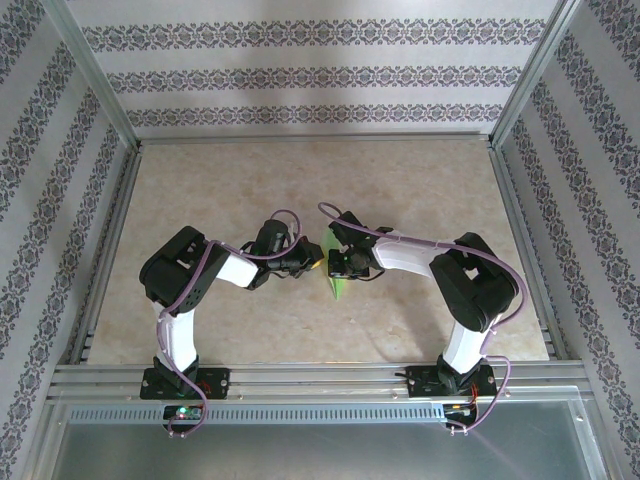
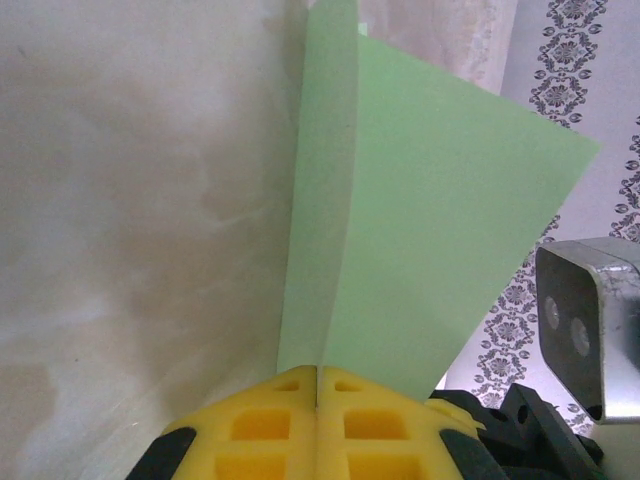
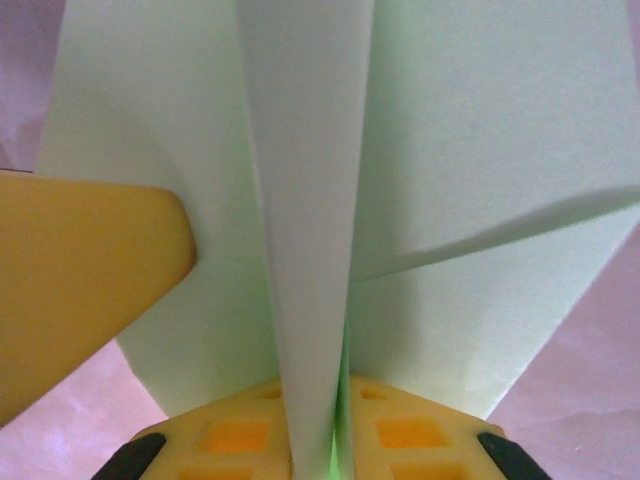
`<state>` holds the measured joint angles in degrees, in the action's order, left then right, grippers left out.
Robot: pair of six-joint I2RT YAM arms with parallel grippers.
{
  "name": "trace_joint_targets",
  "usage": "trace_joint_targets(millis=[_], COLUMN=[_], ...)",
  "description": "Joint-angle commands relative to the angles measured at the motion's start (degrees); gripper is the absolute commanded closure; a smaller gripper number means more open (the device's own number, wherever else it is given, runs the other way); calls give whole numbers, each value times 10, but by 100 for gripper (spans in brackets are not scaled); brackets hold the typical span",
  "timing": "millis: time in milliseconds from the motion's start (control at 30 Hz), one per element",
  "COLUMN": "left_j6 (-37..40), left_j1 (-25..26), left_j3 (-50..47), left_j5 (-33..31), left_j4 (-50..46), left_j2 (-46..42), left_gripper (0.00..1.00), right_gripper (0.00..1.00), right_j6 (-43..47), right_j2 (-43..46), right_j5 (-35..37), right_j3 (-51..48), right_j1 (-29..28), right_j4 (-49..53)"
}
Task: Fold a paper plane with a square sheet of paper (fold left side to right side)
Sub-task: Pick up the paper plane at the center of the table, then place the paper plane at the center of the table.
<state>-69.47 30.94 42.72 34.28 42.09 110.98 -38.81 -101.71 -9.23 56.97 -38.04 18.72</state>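
The light-green paper plane (image 1: 335,285) stands off the table between my two wrists, its pointed tip facing the near edge. My left gripper (image 1: 312,262) is shut beside its centre fold; in the left wrist view the yellow pads (image 2: 280,420) of the left gripper (image 2: 317,375) meet beside the thin edge, and a wing (image 2: 430,230) spreads to the right. My right gripper (image 1: 338,262) is closing from the other side. In the right wrist view the right gripper (image 3: 335,440) is closing around the plane's keel (image 3: 310,200), with wings (image 3: 490,130) fanning out on both sides.
The beige tabletop (image 1: 250,180) has free room all around the arms. Patterned walls and a metal frame (image 1: 100,90) close in the sides and back. A yellow finger of the left gripper (image 3: 80,290) presses against the paper at the left of the right wrist view.
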Motion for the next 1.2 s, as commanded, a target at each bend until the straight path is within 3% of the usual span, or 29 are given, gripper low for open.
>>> trace_joint_targets(millis=[0, 133, 300, 500, 767, 967, 1167], left_j6=[-4, 5, 48, 130, 269, 305, 320], left_j1=[8, 6, -14, -57, -95, -118, -129], left_j3=[-1, -13, -37, -56, -28, -41, -58], left_j5=[2, -7, -31, -91, -263, -319, -328], left_j4=[28, 32, -30, -212, -515, -609, -639], left_j2=[11, -10, -94, -263, -494, -595, -635], left_gripper=[95, 78, 67, 52, 24, 16, 11], right_gripper=[84, 91, 96, 97, 97, 97, 97], right_j6=[-5, -7, 3, 35, 77, 97, 81], right_j2=[-15, -4, 27, 39, -10, -94, -178], right_j5=[16, 25, 52, 88, 125, 154, 169], right_j3=[13, 13, 27, 82, 209, 330, 418], right_j1=[-11, -11, -9, 3, 41, 51, 49], right_j4=[16, 26, 57, 114, 186, 237, 269])
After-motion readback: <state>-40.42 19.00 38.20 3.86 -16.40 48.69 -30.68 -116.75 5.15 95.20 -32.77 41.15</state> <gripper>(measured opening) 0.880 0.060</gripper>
